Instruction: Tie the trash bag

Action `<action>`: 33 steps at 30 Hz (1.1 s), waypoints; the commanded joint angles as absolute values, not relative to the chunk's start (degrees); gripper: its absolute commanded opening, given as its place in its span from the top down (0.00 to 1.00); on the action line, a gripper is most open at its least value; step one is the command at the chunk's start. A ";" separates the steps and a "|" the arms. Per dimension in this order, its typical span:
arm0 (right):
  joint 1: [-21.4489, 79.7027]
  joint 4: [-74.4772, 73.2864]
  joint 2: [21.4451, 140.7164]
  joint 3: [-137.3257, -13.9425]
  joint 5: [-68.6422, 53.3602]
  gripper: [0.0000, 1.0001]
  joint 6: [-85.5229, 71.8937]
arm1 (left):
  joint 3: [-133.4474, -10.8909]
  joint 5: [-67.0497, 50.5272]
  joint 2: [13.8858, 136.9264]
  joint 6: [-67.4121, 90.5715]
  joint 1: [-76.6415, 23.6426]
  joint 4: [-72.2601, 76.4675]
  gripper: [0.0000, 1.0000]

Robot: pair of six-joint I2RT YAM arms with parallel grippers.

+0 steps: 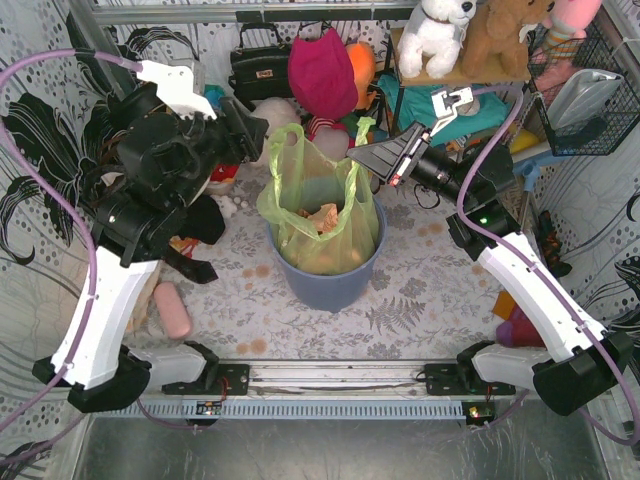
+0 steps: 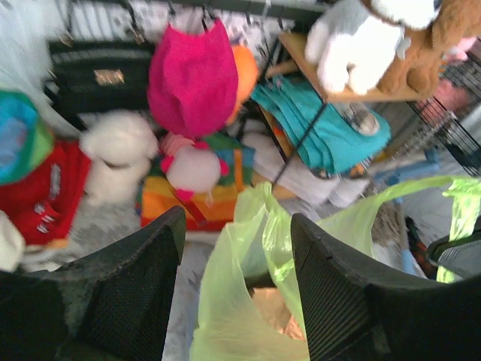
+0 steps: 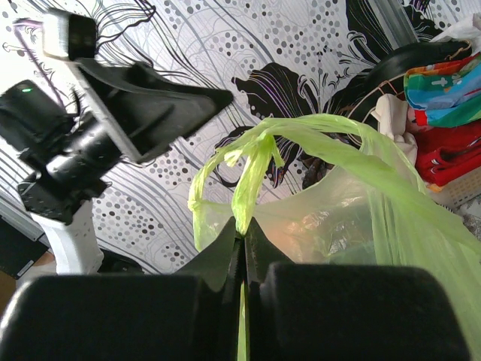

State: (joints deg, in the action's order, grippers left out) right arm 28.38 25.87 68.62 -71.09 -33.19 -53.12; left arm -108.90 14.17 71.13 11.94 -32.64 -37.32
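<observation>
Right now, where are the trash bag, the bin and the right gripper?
trash bag (image 1: pixel 305 185), top view, its left wall.
bin (image 1: pixel 330 285), top view, its front wall.
right gripper (image 3: pixel 243 228), right wrist view, between its fingertips.

trash bag (image 1: pixel 300 190): thin translucent glossy green plastic, wrinkled | paper (image 1: pixel 324 216) inside: crumpled brown, matt | bin (image 1: pixel 335 285): smooth blue-grey plastic | left gripper (image 2: pixel 237 218): matt black, finely grid-textured

The trash bag (image 1: pixel 318 190) was translucent light green with brown paper (image 1: pixel 322 217) showing through, and the bin (image 1: pixel 335 285) was blue-grey. The tabletop (image 1: pixel 430 290) had a pale grey floral print with what looked like brownish spots, and the wall (image 3: pixel 301 68) had black-and-white swirls and dots. The left end effector (image 2: pixel 237 216) and right end effector (image 3: pixel 243 229) were black.
</observation>
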 commanded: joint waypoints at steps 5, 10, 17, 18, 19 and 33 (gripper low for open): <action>28.65 27.39 67.78 -70.97 -32.88 1.00 -53.65 | -94.15 -24.17 66.94 31.34 -16.22 -23.46 0.34; 28.64 27.36 67.84 -70.93 -32.87 1.00 -53.90 | -84.19 -39.60 65.34 42.53 -9.57 -7.74 0.41; 28.65 27.27 67.85 -70.93 -32.74 1.00 -54.01 | -76.04 -52.16 65.31 60.41 -6.98 16.31 0.44; 28.59 27.26 67.85 -70.94 -32.70 1.00 -54.01 | -75.62 -53.07 65.45 62.14 -7.01 18.75 0.44; 28.64 27.31 67.91 -71.01 -32.70 1.00 -53.99 | -75.37 -53.83 65.50 63.36 -7.02 20.26 0.44; 28.65 27.58 68.29 -71.37 -32.67 1.00 -54.27 | -75.02 -55.07 65.24 56.94 -7.03 9.10 0.41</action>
State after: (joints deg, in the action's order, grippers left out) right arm 28.38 25.82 68.62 -71.07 -33.19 -53.34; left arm -75.48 -53.69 66.06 58.33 -7.33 9.21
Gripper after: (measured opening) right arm 0.002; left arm 0.584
